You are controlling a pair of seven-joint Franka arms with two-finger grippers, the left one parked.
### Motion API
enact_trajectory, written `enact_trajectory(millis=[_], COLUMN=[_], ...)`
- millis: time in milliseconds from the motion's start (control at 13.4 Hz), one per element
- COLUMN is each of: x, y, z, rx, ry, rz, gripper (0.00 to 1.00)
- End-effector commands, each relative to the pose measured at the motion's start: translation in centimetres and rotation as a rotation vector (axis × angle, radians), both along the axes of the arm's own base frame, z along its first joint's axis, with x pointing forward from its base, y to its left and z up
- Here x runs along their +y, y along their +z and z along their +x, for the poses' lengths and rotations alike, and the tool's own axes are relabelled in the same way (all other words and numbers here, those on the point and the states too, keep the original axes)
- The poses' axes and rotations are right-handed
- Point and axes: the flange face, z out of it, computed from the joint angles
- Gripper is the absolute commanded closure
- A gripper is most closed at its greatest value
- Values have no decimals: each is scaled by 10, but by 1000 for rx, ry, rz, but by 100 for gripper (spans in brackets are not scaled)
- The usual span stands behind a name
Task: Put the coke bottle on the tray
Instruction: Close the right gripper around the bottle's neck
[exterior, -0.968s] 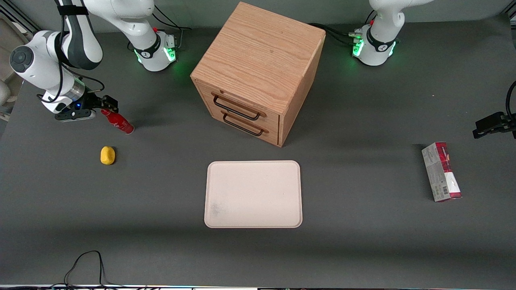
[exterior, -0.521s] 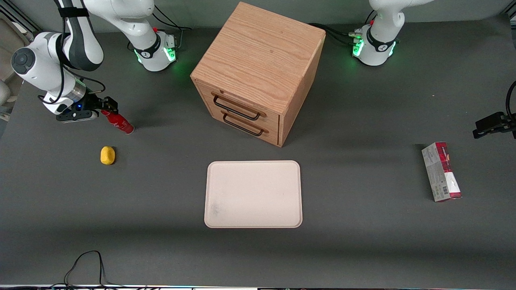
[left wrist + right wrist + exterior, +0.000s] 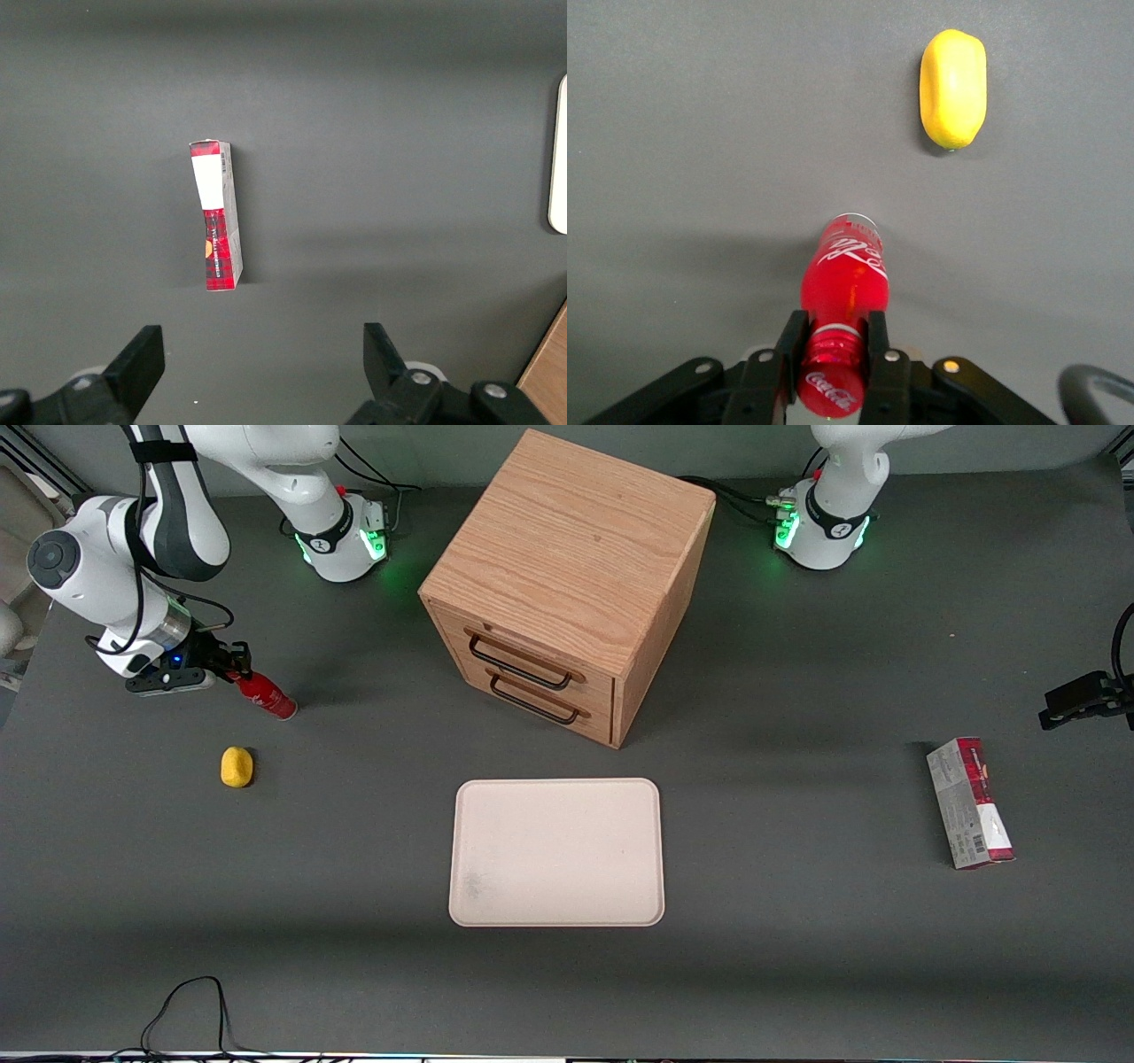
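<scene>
Even, fairly bright overhead light falls on the matte grey desk [image 3: 797, 974] with no glare. Broad soft shadow bands cross it, and the wooden cabinet [image 3: 567, 584] casts a diffuse shadow toward the parked arm's end. Green lamps glow at both arm bases [image 3: 341, 545]. In the right wrist view the coke bottle [image 3: 840, 297], pinched at its neck by the hand [image 3: 831, 367], looks crisp and shows small highlights.
</scene>
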Motion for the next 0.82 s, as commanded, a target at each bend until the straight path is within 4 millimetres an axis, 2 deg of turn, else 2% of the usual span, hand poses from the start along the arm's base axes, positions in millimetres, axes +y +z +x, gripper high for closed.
enact_trajectory(millis=[0,149,372,596,745], x=[4,4,8,6,12], y=[5,29,91,172,235], z=[5,16,33,46,56], rx=[-13,-4,-11,-25,-18], ry=[2,6,24,27,44], rz=[1,-2,-6,-10,-14], gripper=[100,100,100,100,100])
